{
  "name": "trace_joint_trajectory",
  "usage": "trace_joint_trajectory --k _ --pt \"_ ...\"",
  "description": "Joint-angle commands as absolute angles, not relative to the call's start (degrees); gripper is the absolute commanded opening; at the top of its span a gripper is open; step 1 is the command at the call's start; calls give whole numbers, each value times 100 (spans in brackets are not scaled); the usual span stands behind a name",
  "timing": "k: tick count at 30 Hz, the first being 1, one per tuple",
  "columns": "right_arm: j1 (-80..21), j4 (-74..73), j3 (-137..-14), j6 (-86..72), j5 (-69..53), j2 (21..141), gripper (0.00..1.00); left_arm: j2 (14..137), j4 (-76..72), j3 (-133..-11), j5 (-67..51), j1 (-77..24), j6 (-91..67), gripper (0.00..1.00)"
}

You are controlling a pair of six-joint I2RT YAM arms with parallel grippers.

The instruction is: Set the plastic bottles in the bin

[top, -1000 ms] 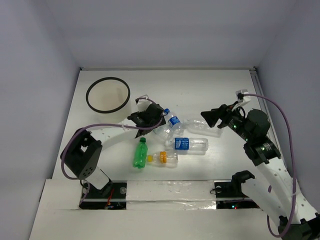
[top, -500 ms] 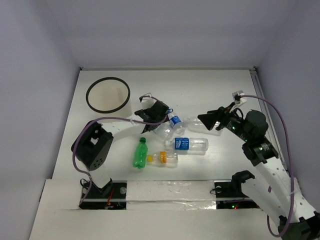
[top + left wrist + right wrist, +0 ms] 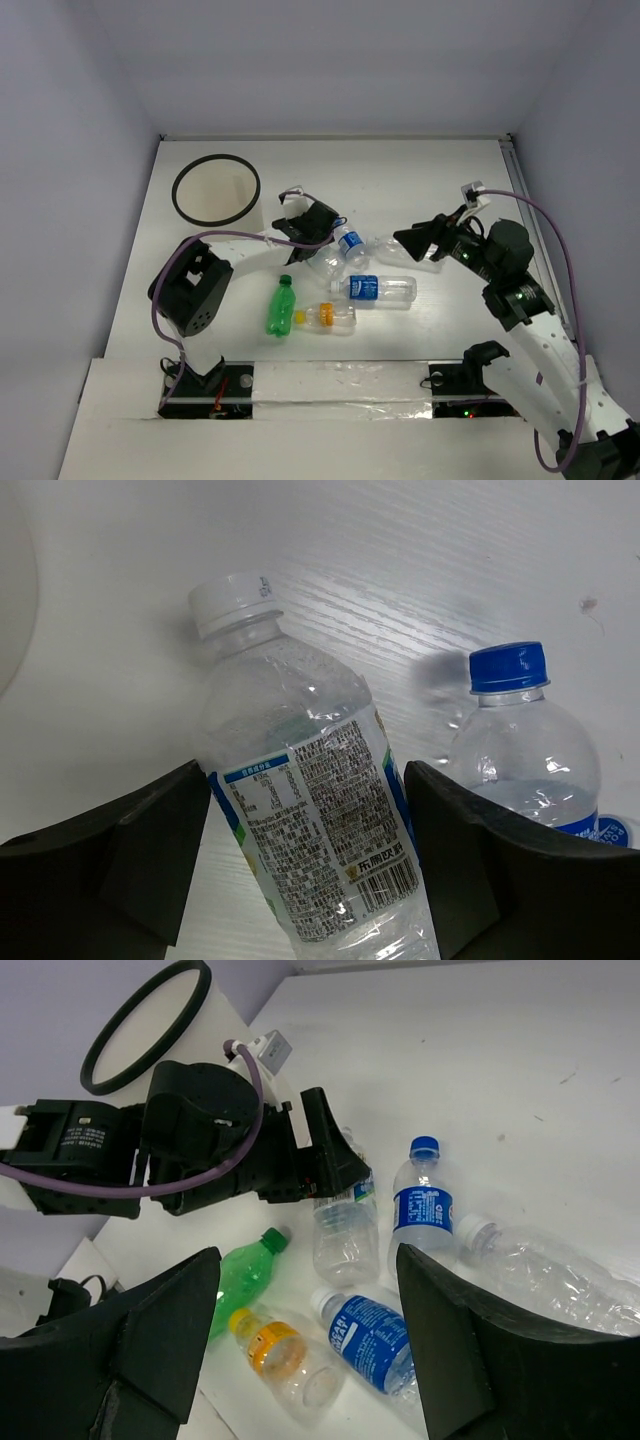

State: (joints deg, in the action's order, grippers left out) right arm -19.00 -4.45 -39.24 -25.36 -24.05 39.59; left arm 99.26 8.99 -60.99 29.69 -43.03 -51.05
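The left hand [image 3: 305,775] is the one that counts. A clear white-capped bottle [image 3: 310,810] lies on the white surface [image 3: 440,170] between its two fingers [image 3: 150,840]. The bottle's long axis runs straight out along the hand's reach, the cap at the far-left end and the base hidden back under the wrist. The fingers stand apart, one on each side of the labelled body, at or just off its walls. Whether they already press on it cannot be told.

Just to the right of this bottle lies a blue-capped bottle [image 3: 520,750], roughly parallel and very close to the right finger, so it may get nudged when the first one moves.

The bin [image 3: 176,192] stands at the far left, well apart from the hand, in roughly the direction the cap points. The left arm is clearly nearer to it than the right arm, so I judge the carry belongs to this arm as a lift and a swing to the far left.

The right hand [image 3: 408,238] hangs spread and empty over the right end of the cluster, above the plain clear bottle [image 3: 400,250]. The green bottle [image 3: 281,308], the orange-labelled bottle [image 3: 328,315] and the second blue-labelled bottle [image 3: 378,288] lie nearer the arm bases. None of the six is in the bin.
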Motion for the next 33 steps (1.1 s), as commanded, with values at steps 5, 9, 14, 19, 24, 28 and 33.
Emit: trace_joint_trajectory --k 5,9,14,19,24,28,33 --pt "-1916 -53 -3858 -2645 -2540 4069 76 9896 747 -6073 3225 -4280 -5010 70" --pt "-1916 -53 -3832 -2681 -2593 4218 76 9958 703 -6047 3226 -4228 -4983 81" --pt "-1916 176 -3832 -2681 -2584 4464 74 9985 484 -5959 3217 -4166 -4948 63" --pt "-1969 264 -3885 -2672 -2558 4728 62 9774 431 -5976 3225 -4166 -4852 49" --pt "-1969 334 -3999 -2602 -2461 4983 62 9379 536 -6038 3270 -4166 -4755 43" --pt "-1969 334 -4113 -2505 -2294 5334 64 9010 685 -6099 3261 -4166 -4667 43" --pt "-1969 535 -4184 -2479 -2198 5765 64 8193 738 -6231 3217 -4166 -4281 40"
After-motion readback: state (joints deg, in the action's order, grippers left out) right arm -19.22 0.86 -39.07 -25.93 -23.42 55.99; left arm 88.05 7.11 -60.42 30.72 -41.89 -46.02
